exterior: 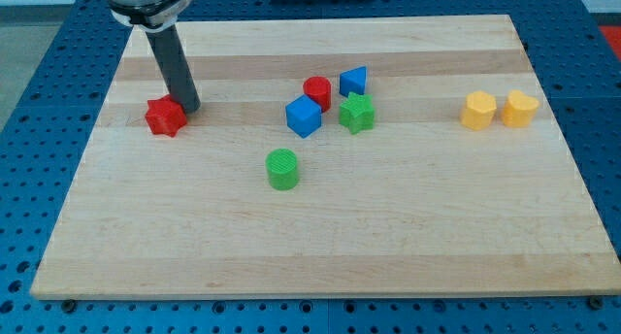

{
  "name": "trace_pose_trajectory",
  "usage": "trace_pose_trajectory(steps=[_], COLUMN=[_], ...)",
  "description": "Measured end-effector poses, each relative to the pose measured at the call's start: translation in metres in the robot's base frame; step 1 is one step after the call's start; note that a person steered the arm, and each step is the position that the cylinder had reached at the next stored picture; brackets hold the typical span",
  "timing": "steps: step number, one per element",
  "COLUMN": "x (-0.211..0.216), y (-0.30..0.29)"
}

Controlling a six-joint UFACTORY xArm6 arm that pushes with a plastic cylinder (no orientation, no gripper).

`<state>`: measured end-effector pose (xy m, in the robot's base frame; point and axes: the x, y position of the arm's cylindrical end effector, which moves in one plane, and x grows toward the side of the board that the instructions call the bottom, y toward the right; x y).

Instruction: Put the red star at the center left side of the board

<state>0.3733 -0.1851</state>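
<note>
The red star (165, 116) lies flat on the desk (320, 247) at the view's left, about midway between the board's top and bottom edges and just inside its left edge. It is squat and even all round, so no long axis can be read, and its points are too small and rounded to say which way any of them faces. My tip (191, 108) sits just beside the star on its right and slightly toward the view's top, touching or nearly touching it; the contact itself is hard to make out. The rod rises to the view's top left, where the arm's body is cut off by the frame. There is no hand on this arm, only the rod.

Well apart, near the middle, stand a red cylinder (316, 90), a blue triangular block (354, 81), a blue cube (303, 116) and a green star (357, 113), clustered closely. A green cylinder (282, 169) stands below them. Two yellow blocks, one roughly hexagonal (477, 111) and one heart-like (520, 109), sit side by side at the right.
</note>
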Motion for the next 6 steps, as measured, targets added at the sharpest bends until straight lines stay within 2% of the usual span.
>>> trace_pose_trajectory(steps=[3,6], x=[0.021,0.024], y=[0.027,-0.012])
